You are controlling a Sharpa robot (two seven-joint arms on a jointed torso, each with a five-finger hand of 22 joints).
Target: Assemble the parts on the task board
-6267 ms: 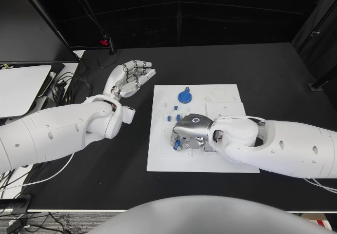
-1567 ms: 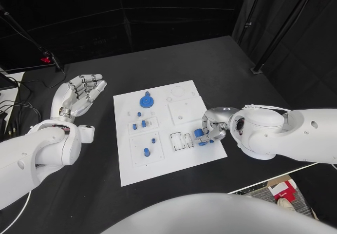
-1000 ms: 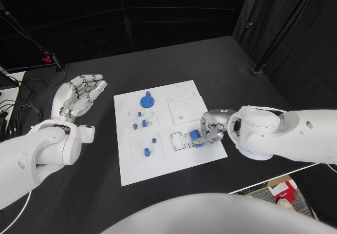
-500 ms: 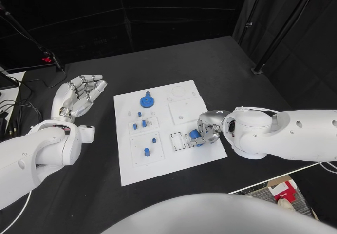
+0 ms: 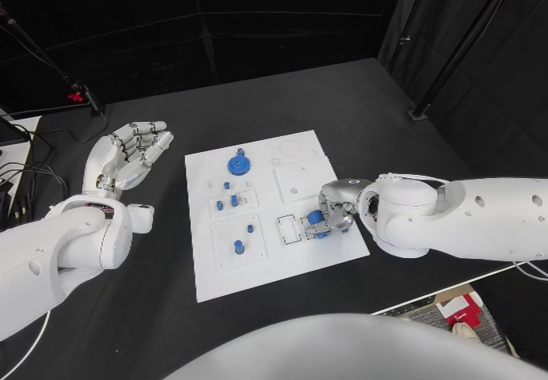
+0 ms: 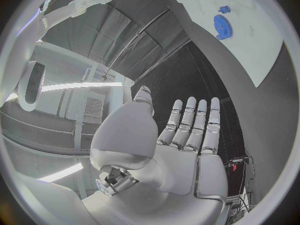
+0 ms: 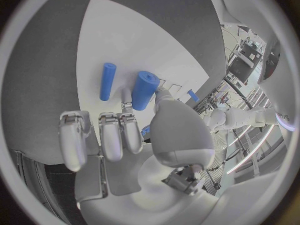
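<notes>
The white task board (image 5: 268,261) lies in the middle of the black table. My right hand (image 5: 333,212) is low over the board's near right part and pinches a thick blue cylinder (image 5: 314,216) between thumb and finger, beside the outlined slots (image 5: 291,229). The right wrist view shows that cylinder (image 7: 144,89) in the fingertips, with a thinner blue peg (image 7: 107,81) lying on the board (image 7: 144,40) beside it. A blue gear (image 5: 237,165) sits at the board's far side, and small blue pegs (image 5: 226,203) stand in the left blocks. My left hand (image 5: 126,152) hovers off the board's left, holding nothing, fingers straight.
Cables and a red piece (image 5: 75,96) lie at the table's far left corner. A dark pole (image 5: 439,63) stands beyond the table's right edge. The left wrist view has my left hand (image 6: 178,145) and, far off, the board (image 6: 262,30) with the gear (image 6: 223,25).
My right hand has shifted a little to the left over the board, carrying the blue cylinder closer to the outlined slots. The left hand has stayed put.
</notes>
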